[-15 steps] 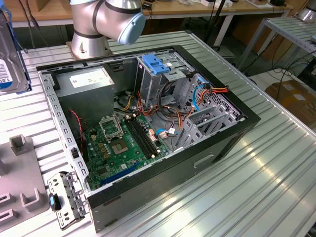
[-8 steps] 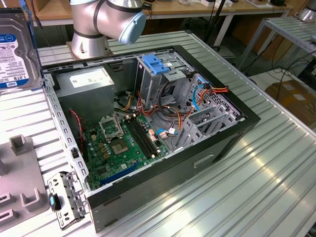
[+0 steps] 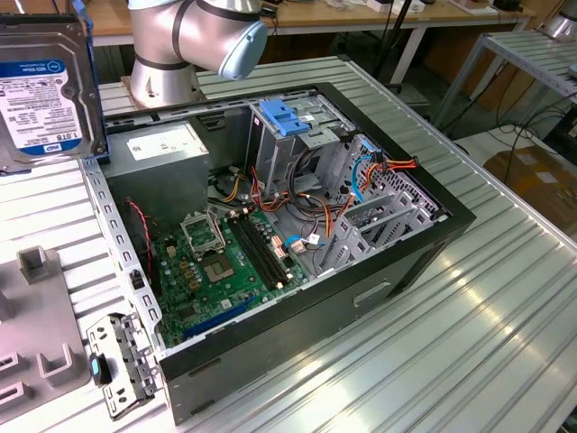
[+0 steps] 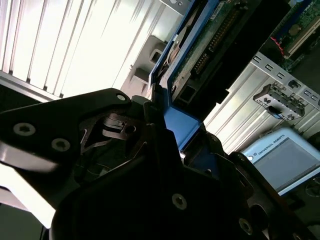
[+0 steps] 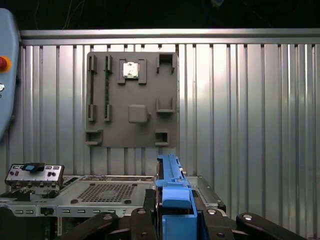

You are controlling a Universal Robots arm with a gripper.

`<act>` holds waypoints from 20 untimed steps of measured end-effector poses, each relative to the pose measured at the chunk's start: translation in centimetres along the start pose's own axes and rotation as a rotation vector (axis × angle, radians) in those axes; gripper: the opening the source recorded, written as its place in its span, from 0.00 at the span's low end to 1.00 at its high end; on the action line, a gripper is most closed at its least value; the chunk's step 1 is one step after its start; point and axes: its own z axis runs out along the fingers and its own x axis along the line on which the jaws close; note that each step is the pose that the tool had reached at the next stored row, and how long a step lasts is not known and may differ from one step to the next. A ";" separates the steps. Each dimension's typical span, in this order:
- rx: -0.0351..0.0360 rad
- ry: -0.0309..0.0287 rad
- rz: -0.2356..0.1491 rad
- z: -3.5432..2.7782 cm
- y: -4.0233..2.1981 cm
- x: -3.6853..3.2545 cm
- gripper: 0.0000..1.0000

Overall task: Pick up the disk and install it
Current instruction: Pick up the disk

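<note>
Grey-metal flat disk with white-and-blue label (image 3: 43,90): held up at the exterior view's upper left, beside the open black computer case (image 3: 361,289).
Black tool (image 5: 175,200): pinching the disk by its blue plastic rails (image 5: 172,182).
Ribbed metal bench (image 3: 487,325): carries the case.

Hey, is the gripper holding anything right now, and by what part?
Yes. The gripper holds the disk, clamped edge-on across its flat faces, at the edge carrying the blue side rail.
</note>
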 end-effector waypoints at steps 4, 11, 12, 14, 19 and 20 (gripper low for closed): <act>-0.0027 0.0000 0.000 -0.03 -1.55 -0.02 0.37; -0.0077 0.0001 0.000 -0.06 -4.48 -0.04 0.37; -0.0083 0.0001 0.000 -0.07 -4.80 -0.05 0.37; -0.0096 0.0002 0.000 -0.08 -5.67 -0.06 0.37; -0.0098 0.0001 0.000 -0.10 -7.24 -0.07 0.37; -0.0098 0.0001 0.000 -0.10 -7.35 -0.07 0.37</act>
